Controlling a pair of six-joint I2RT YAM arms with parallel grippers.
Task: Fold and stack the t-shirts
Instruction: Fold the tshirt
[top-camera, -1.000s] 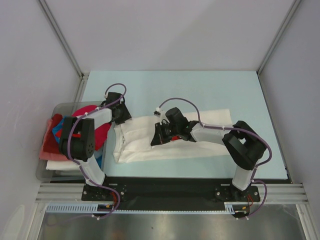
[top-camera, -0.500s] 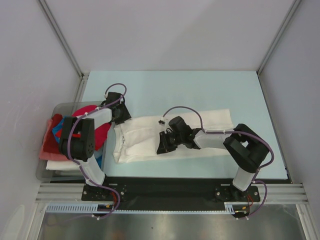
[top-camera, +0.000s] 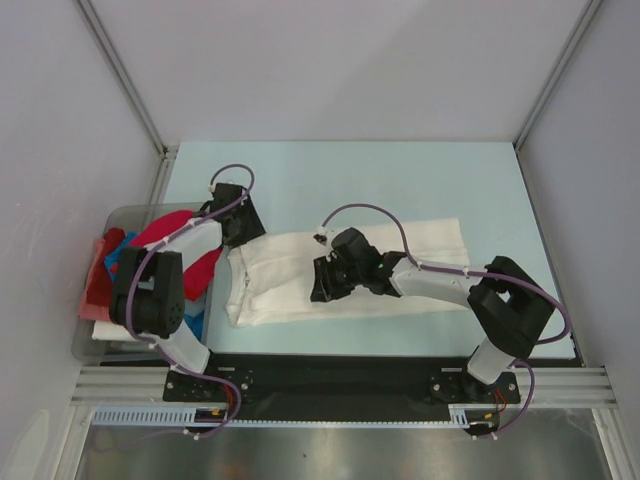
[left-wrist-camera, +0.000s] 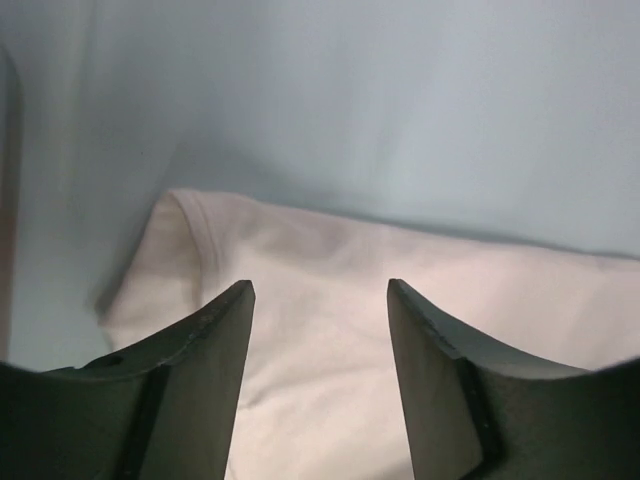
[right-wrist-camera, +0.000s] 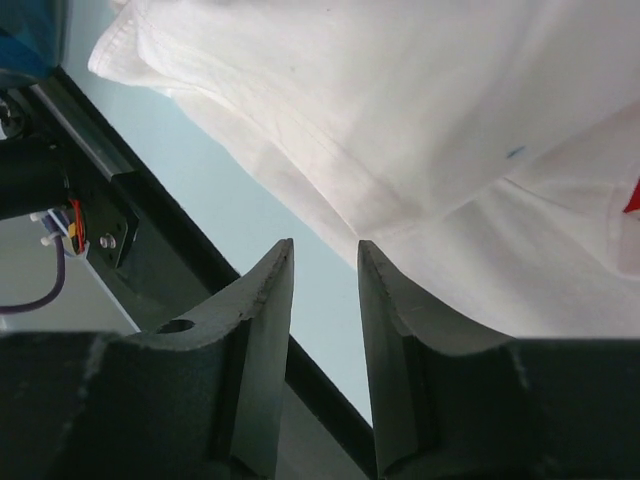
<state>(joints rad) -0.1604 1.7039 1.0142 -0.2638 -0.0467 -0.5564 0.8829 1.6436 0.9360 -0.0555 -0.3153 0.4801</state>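
One white cotton t-shirt (top-camera: 270, 285), part-folded into a long band, lies flat on the pale blue table top (top-camera: 400, 180); take it as the reference. At its near hem, roughly mid-length, the right gripper (right-wrist-camera: 325, 300) hangs low. Its fingers are drawn almost together, with a thin gap between them and no cloth in that gap. At the shirt's far-left corner, the left gripper (left-wrist-camera: 320, 340) hovers with its fingers spread wide over the fabric, gripping nothing. Left of the shirt, the clear grey plastic bin (top-camera: 82, 345) holds the other tees, a magenta-red t-shirt (top-camera: 170, 228) uppermost.

Step in hand, as judged: take hold of the shirt's left end for a crosswise fold.
1. Lower each gripper until one finger slides under every layer at the edge; close only then.
2. Grip both corners of that end, near and far.
3. Lift the two together and carry them level toward the shirt's right end, so the fold line runs straight.

Risk: a pinch on the top layer alone pulls the band open.

View differences: the right wrist camera shows a stitched hem, doubled layers and a sliver of red print (right-wrist-camera: 632, 195); overhead, the arm covers these. The left wrist camera shows the rounded corner seam. Only the overhead camera shows both arms and the bin.
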